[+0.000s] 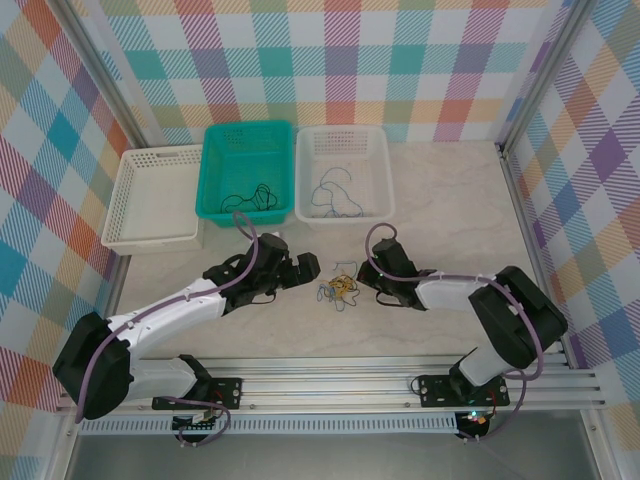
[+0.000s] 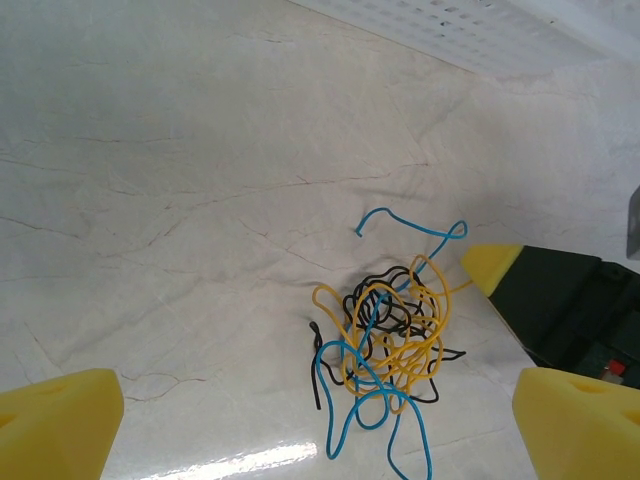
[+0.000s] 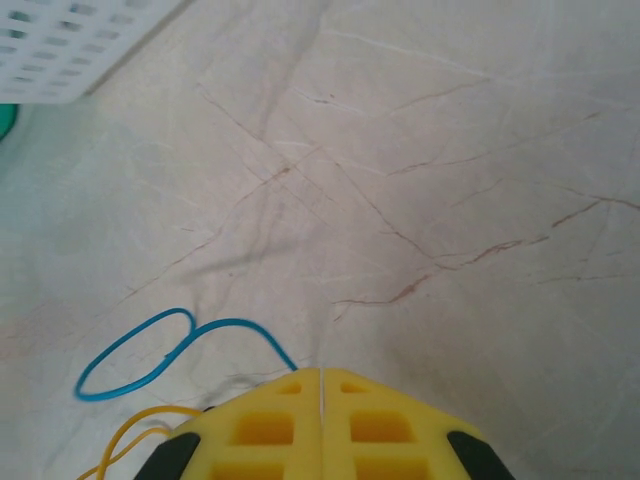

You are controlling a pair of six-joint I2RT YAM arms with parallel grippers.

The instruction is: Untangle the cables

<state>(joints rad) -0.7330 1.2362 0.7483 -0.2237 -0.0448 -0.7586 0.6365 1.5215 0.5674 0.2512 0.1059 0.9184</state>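
The cables (image 1: 340, 290) lie as a small clump of blue, black and yellow strands on the counter (image 1: 450, 220). They are in front of the white basket (image 1: 345, 217), opposite the middle of its front wall and apart from it.

The right pincer (image 3: 320, 400) is closed, with its pads pressed together, in front of the basket's right half at the clump's edge. A yellow strand (image 3: 180, 340) is seen running straight up to the closed tips. It is judged to be pinched there, though the contact itself is hidden under the pads.

The left pincer (image 2: 320, 425) is held wide, in front of the basket's left corner. The clump is framed between its yellow pads (image 2: 55, 425) and is not touched by them.

The clump is thus flanked, with both pincers about equally near. The line from one pincer through the clump to the other runs roughly parallel to the basket's front wall. The coming move is judged to turn on that line. The held strand would be drawn out toward the basket's right side, and the rest would need to be pinned or gripped from the left so that the whole clump is not dragged along.
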